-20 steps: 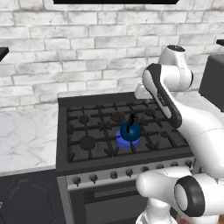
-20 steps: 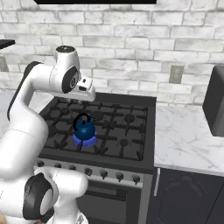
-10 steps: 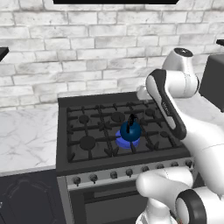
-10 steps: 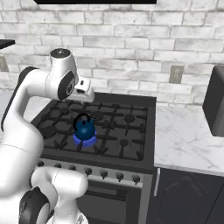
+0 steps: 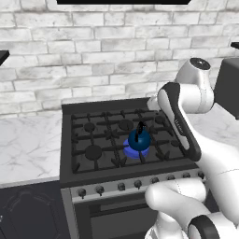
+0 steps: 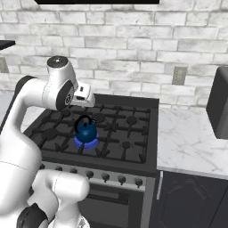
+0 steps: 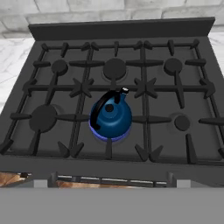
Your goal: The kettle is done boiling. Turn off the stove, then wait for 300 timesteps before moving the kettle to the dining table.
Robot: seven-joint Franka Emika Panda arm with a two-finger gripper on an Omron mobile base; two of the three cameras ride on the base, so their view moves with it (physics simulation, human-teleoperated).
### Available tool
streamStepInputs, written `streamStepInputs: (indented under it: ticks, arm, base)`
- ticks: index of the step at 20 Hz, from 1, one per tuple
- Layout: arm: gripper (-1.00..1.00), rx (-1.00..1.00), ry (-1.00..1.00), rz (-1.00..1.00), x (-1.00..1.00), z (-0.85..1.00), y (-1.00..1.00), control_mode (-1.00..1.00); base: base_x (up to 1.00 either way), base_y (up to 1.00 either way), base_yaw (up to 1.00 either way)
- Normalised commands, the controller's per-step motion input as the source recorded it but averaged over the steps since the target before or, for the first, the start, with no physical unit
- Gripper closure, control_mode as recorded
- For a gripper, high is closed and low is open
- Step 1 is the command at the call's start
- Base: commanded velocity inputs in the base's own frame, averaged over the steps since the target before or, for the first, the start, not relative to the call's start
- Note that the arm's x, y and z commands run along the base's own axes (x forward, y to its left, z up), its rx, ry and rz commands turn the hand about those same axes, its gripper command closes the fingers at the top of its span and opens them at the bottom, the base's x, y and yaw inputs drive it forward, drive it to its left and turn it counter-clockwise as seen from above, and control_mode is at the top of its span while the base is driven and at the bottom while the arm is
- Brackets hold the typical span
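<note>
Fingers of the white arm's two-finger gripper point(image 6: 90, 100) were hard to make out, since the hand showed as a small pale block with a dark mark; by the best reading they stood wide apart and had hold of nothing. Two finger tips rose into the hand camera's picture, and nothing sat between them. That hand hung high above the front of the cooktop, well apart from every object, looking down on the whole surface as if to survey it before reaching for a control.

Below it, at about the centre of the hand camera's picture, sat the small round glossy dark-blue kettle point(image 7: 110, 117) with a thin black arched handle point(image 7: 103, 103) running from 8 o'clock up to 1 o'clock. It rested upright on the front-middle burner of the wide black gas stove point(image 7: 188, 151) with black grates. A ring of blue flame point(image 7: 109, 136) glowed under its base, so the burner appeared lit and the shut-off step not yet done.

Small round front knobs point(image 5: 121, 186) lined the stove's front edge, at 6 o'clock from the kettle. White grey-veined marble counters point(image 6: 191, 142) flanked the stove at 3 and 9 o'clock, with a pale brick wall point(image 5: 93, 60) behind at 12 o'clock.
</note>
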Motion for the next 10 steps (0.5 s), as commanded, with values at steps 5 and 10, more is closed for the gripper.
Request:
streamStepInputs:
  ticks: [5,10]
  arm:
    - [-1.0,0.0,0.0,0.0,-0.01,0.0,0.0,-1.0]
    - [-1.0,0.0,0.0,0.0,-0.04,0.0,0.0,-1.0]
  base:
    - [0.0,0.0,0.0]
    - [0.0,0.0,0.0]
